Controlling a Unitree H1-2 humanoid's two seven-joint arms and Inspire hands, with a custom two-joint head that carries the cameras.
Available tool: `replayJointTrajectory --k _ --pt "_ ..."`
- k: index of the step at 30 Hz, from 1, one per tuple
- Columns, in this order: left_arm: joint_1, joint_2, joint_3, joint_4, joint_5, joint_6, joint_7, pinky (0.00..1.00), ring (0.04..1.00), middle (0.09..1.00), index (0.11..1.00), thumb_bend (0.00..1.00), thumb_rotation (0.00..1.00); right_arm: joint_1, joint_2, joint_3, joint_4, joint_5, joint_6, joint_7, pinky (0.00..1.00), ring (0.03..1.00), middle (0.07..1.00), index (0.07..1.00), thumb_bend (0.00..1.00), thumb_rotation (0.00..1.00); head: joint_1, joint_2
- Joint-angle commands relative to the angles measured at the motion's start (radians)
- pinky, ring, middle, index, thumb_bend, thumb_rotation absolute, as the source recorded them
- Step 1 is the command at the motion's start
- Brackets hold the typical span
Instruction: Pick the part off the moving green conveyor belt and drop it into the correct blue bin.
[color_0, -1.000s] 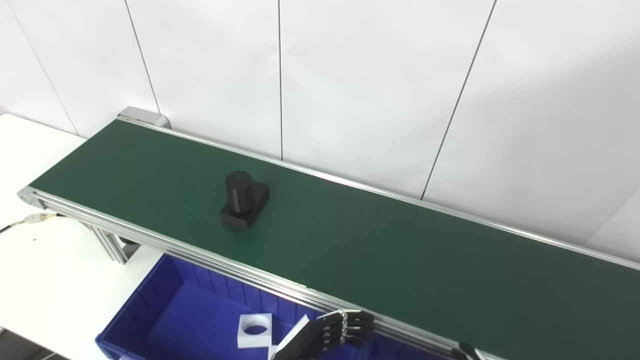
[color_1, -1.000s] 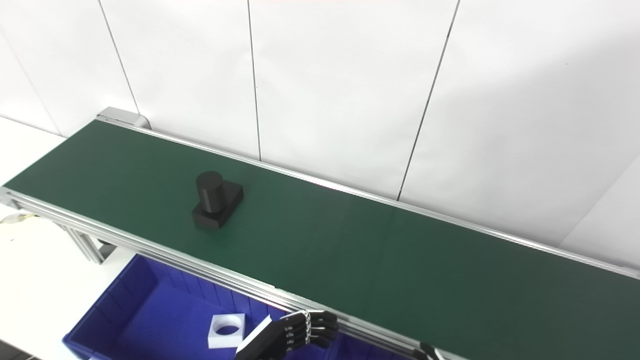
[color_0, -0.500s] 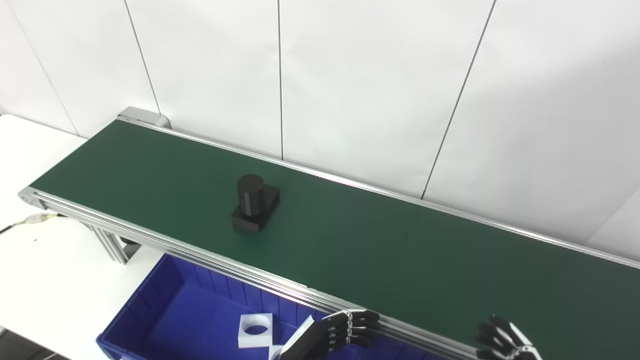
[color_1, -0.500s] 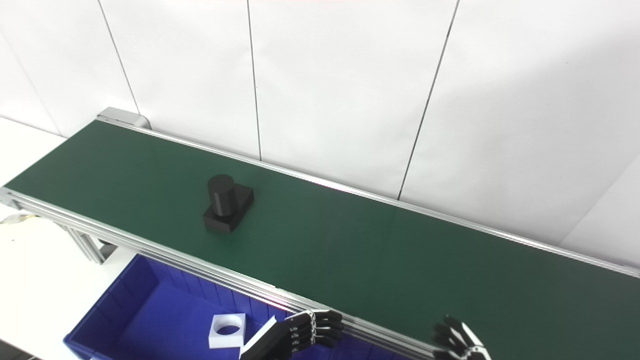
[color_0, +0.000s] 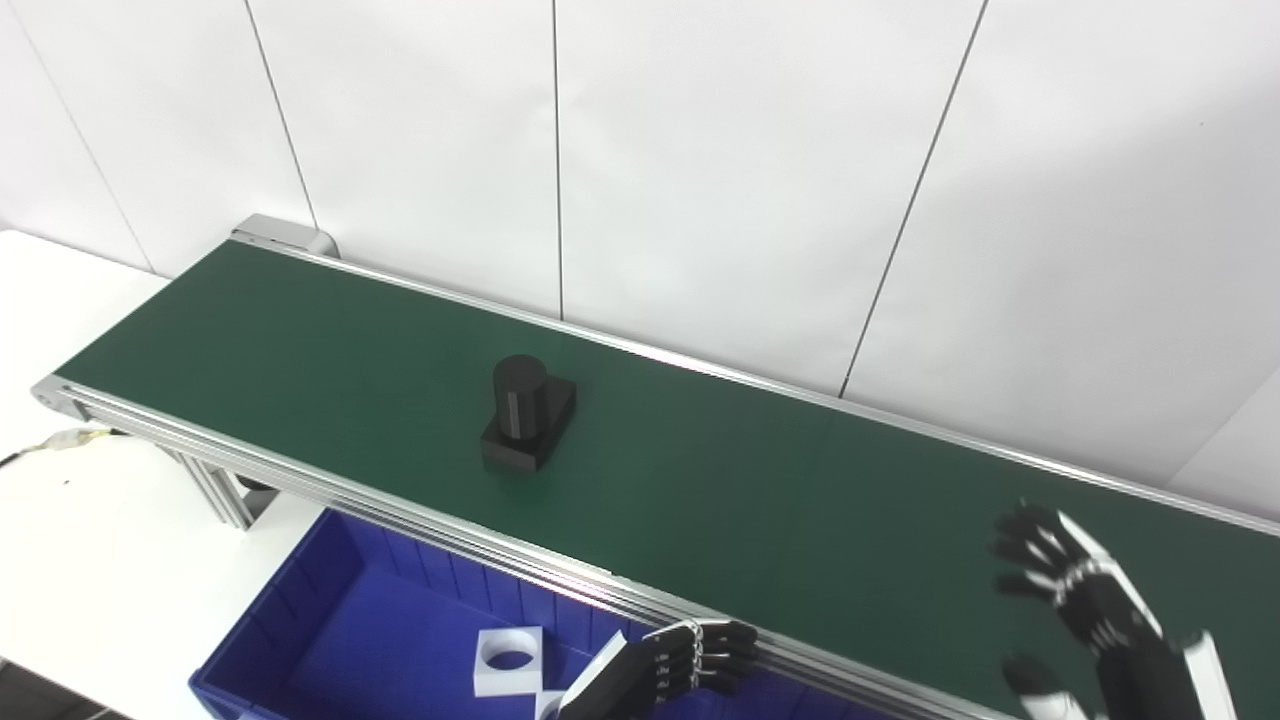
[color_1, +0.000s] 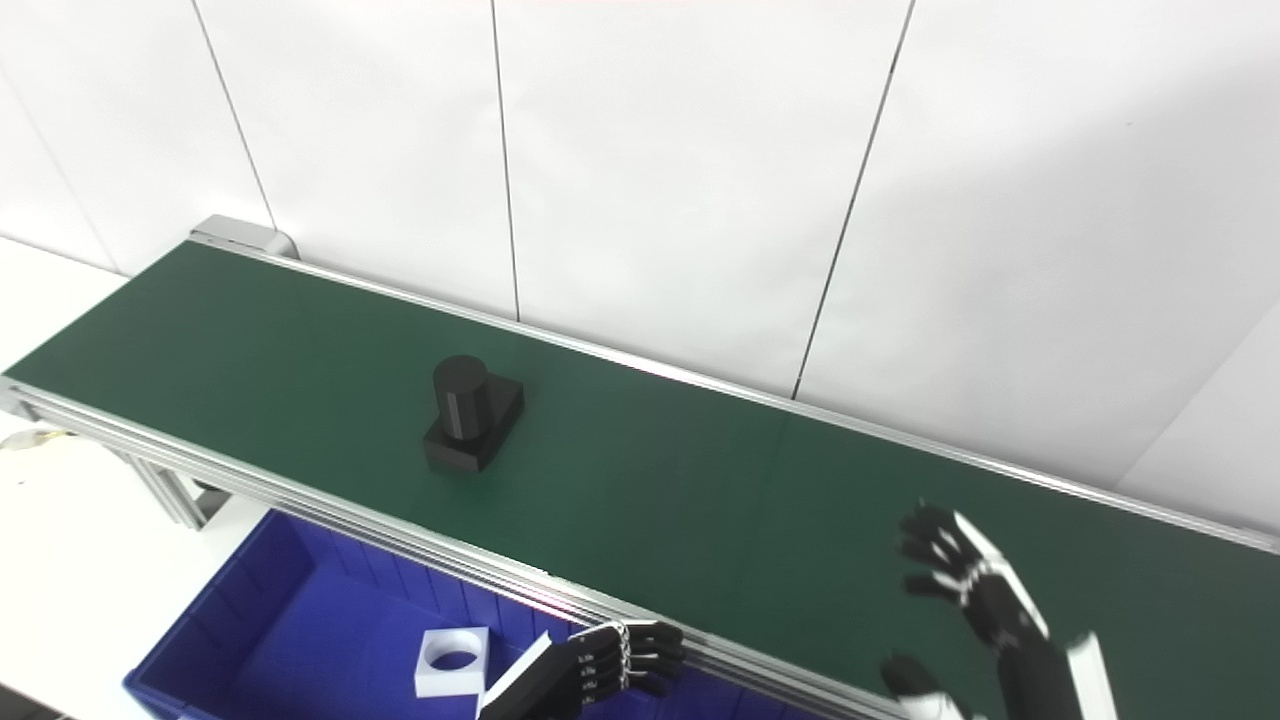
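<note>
Left eye view has the black part (color_0: 526, 425) sitting on the green conveyor belt (color_0: 700, 490), roughly left of the belt's middle and closer to the near rail than the far one. It's a flat block base with a short cylinder standing upright on top. Nothing is touching it.

The right hand (color_0: 1075, 600) is up over the right end of the belt, well apart from the part, fingers spread wide and holding nothing. Palm looks turned toward the belt, with the thumb low by the near rail.

The left hand (color_0: 690, 658) is down below the belt's near rail, over the blue bin (color_0: 300, 610), fingers stretched out. I can't see anything gripped in it, so it reads as open and holding nothing, though the lower part is cut off by the picture's edge.

Inside the blue bin there's a white square piece with a round hole (color_0: 510, 660) lying flat on the bottom, just left of the left hand. The bin sits on the white surface (color_0: 90, 540), tucked under the front edge of the belt frame. Plain white wall panels (color_0: 700, 150) behind it all.
</note>
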Motion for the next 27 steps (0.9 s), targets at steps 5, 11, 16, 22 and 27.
replayJointTrajectory --k 5,11,16,22,27 --pt "-0.014 0.008 -0.004 -0.019 -0.002 -0.034 -0.008 0.71 0.745 0.770 0.769 1.00 0.19 -0.143 0.019 0.019 0.006 -0.054 0.064 0.012 0.64 0.767 0.807 0.856 0.66 0.68 -0.014 0.013" --pt "-0.014 0.012 -0.005 -0.032 -0.007 -0.022 -0.011 0.73 0.752 0.779 0.779 1.00 0.20 -0.234 0.029 0.059 0.071 -0.099 0.070 0.017 0.67 0.787 0.822 0.854 0.64 0.57 -0.034 0.025" --pt "-0.012 0.012 -0.006 -0.032 -0.007 -0.031 -0.011 0.73 0.755 0.779 0.780 1.00 0.20 -0.308 0.045 0.099 0.143 -0.138 0.117 0.040 0.69 0.801 0.853 0.873 0.67 0.52 -0.046 0.040" --pt "-0.008 0.013 -0.011 -0.037 -0.008 -0.034 -0.013 0.74 0.762 0.788 0.786 1.00 0.20 -0.383 0.076 0.139 0.224 -0.187 0.139 0.051 0.73 0.820 0.860 0.878 0.71 0.52 -0.058 0.053" --pt "-0.006 0.012 -0.015 -0.039 -0.006 -0.032 -0.010 0.75 0.766 0.791 0.790 0.99 0.21 -0.433 0.109 0.163 0.321 -0.200 0.127 0.044 0.74 0.839 0.864 0.888 0.75 0.55 -0.063 0.063"
